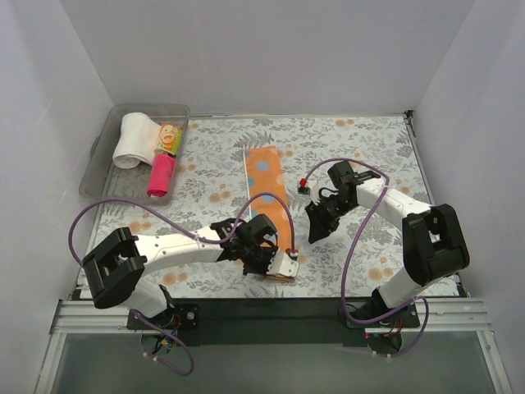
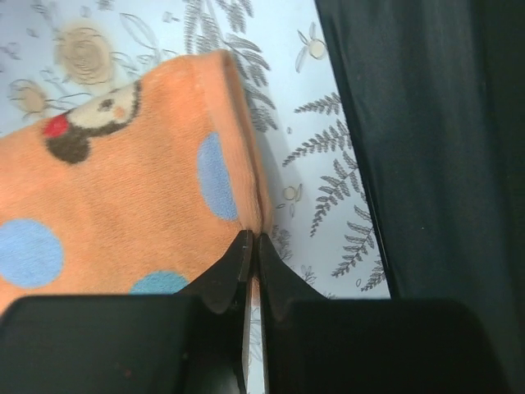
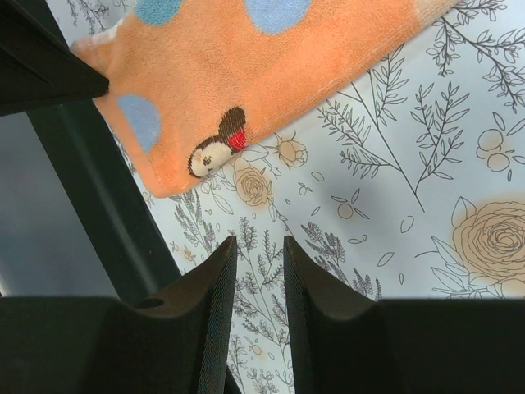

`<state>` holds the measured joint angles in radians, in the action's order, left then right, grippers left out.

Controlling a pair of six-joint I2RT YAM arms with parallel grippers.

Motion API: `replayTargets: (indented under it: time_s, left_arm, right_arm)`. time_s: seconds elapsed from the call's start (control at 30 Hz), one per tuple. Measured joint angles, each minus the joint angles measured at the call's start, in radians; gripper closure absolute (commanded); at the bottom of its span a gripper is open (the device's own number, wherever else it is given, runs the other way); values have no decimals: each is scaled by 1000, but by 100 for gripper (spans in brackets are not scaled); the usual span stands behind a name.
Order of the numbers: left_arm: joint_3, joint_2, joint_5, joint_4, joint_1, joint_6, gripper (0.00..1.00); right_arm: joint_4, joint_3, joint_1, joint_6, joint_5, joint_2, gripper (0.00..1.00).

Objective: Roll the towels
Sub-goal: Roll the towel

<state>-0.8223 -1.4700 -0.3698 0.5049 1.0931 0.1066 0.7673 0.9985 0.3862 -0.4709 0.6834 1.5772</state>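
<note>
Left gripper (image 2: pixel 252 246), mine: jaws pinched shut on near end of orange towel (image 1: pixel 264 176), a flat strip mid-table. Right gripper (image 3: pixel 253 267), mine: jaws slightly parted, empty, just right of towel.

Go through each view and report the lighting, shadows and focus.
Top external: even, diffuse light, all sharp, only faint shadows on the floral covering. Left wrist: orange towel slightly soft, left gripper a dark featureless silhouette, the picture's right part near black. Right wrist: covering and towel crisp, one soft grey shadow on the covering, right gripper dark, underexposed.
</note>
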Motion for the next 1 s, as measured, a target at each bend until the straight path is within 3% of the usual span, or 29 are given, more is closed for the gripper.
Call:
replayTargets:
  time_s: [0.2, 0.4, 0.67, 1.0]
  left_arm:
    - [-84, -5, -100, 51, -155, -10, 100]
    - [-168, -114, -169, 70, -303, -10, 100]
    - [-239, -220, -240, 82, -375, -26, 100]
    - [-274, -182, -323, 157, -425, 40, 100]
  right_arm:
    - [18, 5, 0, -4, 1, 0, 70]
    - [28, 17, 0, -4, 13, 0, 73]
    - [45, 52, 0, -5, 48, 0, 74]
    - [53, 157, 0, -7, 77, 71, 74]
